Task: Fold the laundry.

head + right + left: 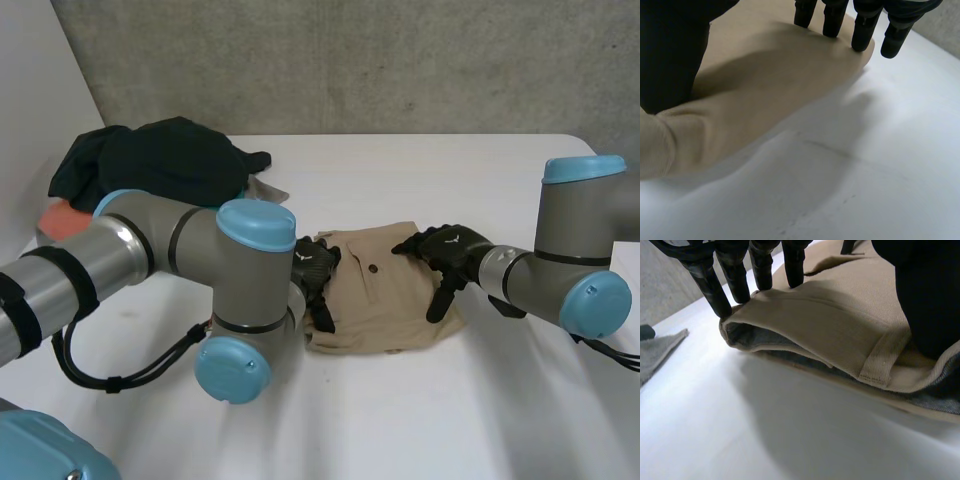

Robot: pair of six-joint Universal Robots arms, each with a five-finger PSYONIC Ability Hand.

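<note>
At the centre of the head view, on the white table, lies the tan garment, folded into a compact block with a button and a pocket flap facing up.

- **Left hand**: on the garment's left edge. In the left wrist view its fingers are straight, tips pressing on the folded waistband, thumb resting flat on the cloth near a belt loop. Nothing is grasped.
- **Right hand**: on the right edge. In the right wrist view its fingertips are extended and press the rounded fold, thumb laid on the cloth. Nothing is grasped.

Handling, as judged: the cloth looks like a mid-weight twill, soft but with some body. The stitched waistband is the stiffest part, so it is the surest place to take hold. The layers may slide over one another, so pinch through all of them.

A dark pile of clothes waits at the upper left.
</note>
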